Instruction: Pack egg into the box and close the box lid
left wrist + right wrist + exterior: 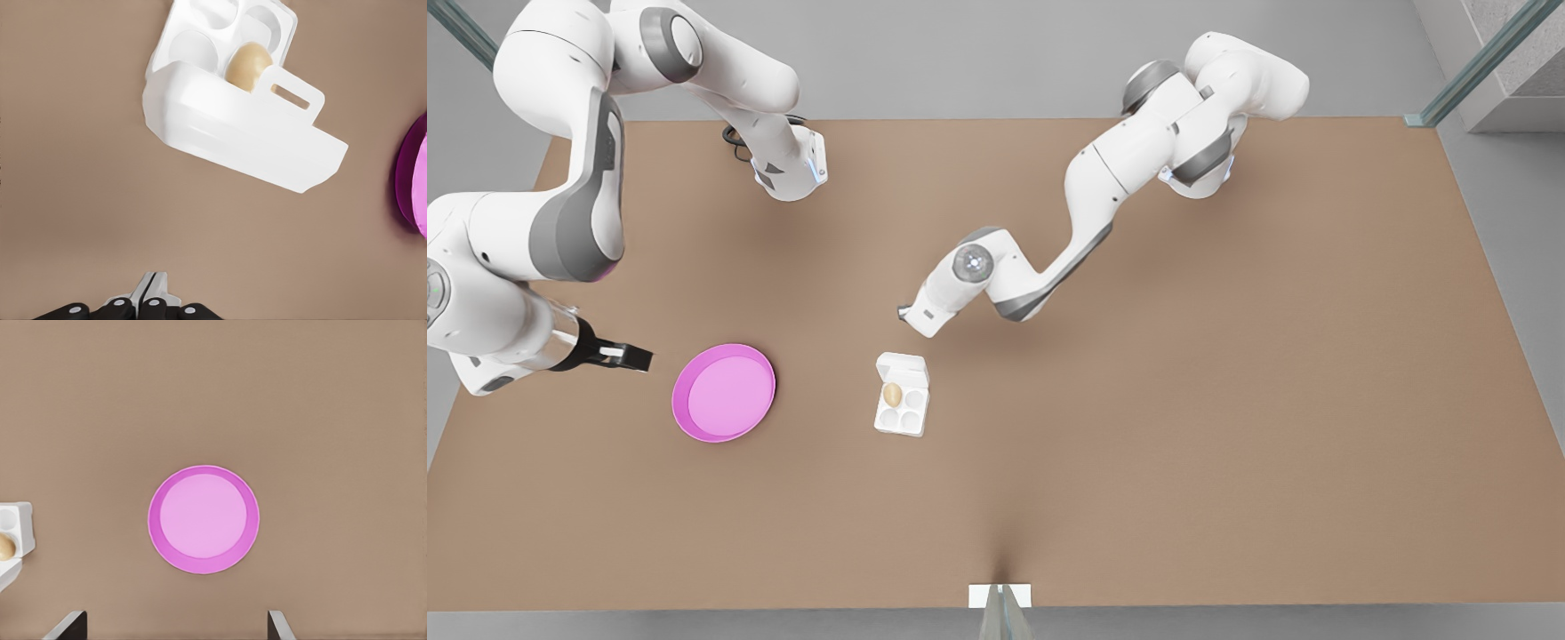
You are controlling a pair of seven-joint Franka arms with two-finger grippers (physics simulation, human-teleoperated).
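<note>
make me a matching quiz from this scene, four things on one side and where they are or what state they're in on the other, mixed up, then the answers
1. egg
2. lid
3. plate
4. left gripper

A. pink, nothing on it
B. shut, near the lid
C. in one hollow of the box
D. raised, not closed

Pairs: 1-C, 2-D, 3-A, 4-B

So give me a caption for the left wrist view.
Egg seated in the egg carton, lid half raised, left gripper shut nearby.

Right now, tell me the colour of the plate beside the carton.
Pink: the plate has a darker magenta rim and a lighter centre, clearest in the right wrist view.
</note>
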